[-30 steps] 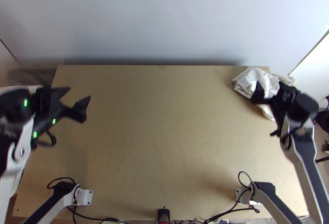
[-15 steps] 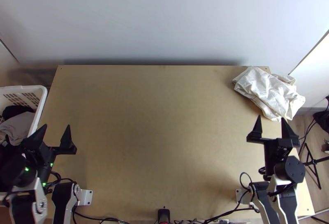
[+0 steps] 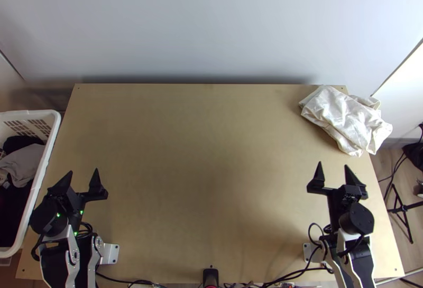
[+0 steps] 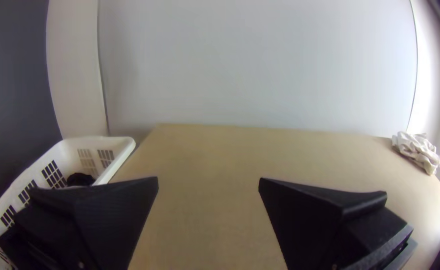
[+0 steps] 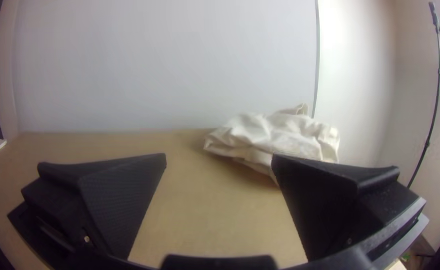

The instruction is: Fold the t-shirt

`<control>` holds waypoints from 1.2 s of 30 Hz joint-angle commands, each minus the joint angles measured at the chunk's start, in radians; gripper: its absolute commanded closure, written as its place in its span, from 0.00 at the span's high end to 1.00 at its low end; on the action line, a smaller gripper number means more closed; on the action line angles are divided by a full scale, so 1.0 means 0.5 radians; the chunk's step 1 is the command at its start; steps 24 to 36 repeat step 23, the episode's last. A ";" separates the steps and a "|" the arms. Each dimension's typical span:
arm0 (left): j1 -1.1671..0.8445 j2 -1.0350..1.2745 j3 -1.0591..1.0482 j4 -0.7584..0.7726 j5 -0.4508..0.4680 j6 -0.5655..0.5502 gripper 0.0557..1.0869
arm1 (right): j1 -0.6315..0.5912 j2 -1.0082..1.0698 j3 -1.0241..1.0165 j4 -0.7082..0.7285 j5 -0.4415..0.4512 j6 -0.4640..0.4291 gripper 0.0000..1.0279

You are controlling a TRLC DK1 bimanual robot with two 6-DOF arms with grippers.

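With the left pincer (image 3: 83, 170) and right pincer (image 3: 333, 164) both released and empty, the t-shirt (image 3: 346, 119) lies bunched on the table (image 3: 211, 182), beyond the right pincer and well apart from the left; no orderly fold shows, so flattening and folding presumably remain.

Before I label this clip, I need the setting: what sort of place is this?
Probably a robotics workspace or lab: two grippers, left and right, over a bare-topped wooden table, with a laundry basket beside it.
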 commanded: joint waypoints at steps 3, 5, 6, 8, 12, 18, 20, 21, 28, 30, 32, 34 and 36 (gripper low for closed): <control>0.019 -0.048 -0.060 -0.167 0.001 0.005 0.95 | 0.047 -0.024 -0.025 -0.134 0.010 0.256 0.96; 0.025 -0.051 -0.060 -0.167 0.001 0.005 0.95 | 0.047 -0.024 -0.025 -0.134 0.010 0.256 0.96; 0.025 -0.048 -0.060 -0.167 0.001 0.005 0.95 | 0.047 -0.024 -0.025 -0.134 0.010 0.256 0.96; 0.025 -0.048 -0.060 -0.167 0.001 0.005 0.95 | 0.047 -0.024 -0.025 -0.134 0.010 0.256 0.96; 0.025 -0.048 -0.060 -0.167 0.001 0.005 0.95 | 0.047 -0.024 -0.025 -0.134 0.010 0.256 0.96; 0.025 -0.048 -0.060 -0.167 -0.002 0.005 0.95 | 0.047 -0.024 -0.025 -0.134 0.010 0.256 0.96; 0.025 -0.048 -0.060 -0.167 -0.002 0.005 0.95 | 0.047 -0.024 -0.025 -0.134 0.010 0.256 0.96; 0.025 -0.048 -0.060 -0.167 0.001 0.005 0.95 | 0.047 -0.024 -0.025 -0.134 0.010 0.256 0.96; 0.025 -0.051 -0.060 -0.167 0.001 0.005 0.95 | 0.047 -0.024 -0.025 -0.134 0.010 0.256 0.96; 0.025 -0.051 -0.060 -0.167 0.001 0.005 0.95 | 0.047 -0.024 -0.025 -0.134 0.010 0.256 0.96; 0.025 -0.051 -0.060 -0.167 0.001 0.005 0.95 | 0.047 -0.024 -0.025 -0.134 0.010 0.256 0.96; 0.025 -0.051 -0.060 -0.167 0.001 0.005 0.95 | 0.047 -0.024 -0.025 -0.134 0.010 0.256 0.96; 0.025 -0.051 -0.060 -0.167 0.001 0.005 0.95 | 0.047 -0.024 -0.025 -0.134 0.010 0.256 0.96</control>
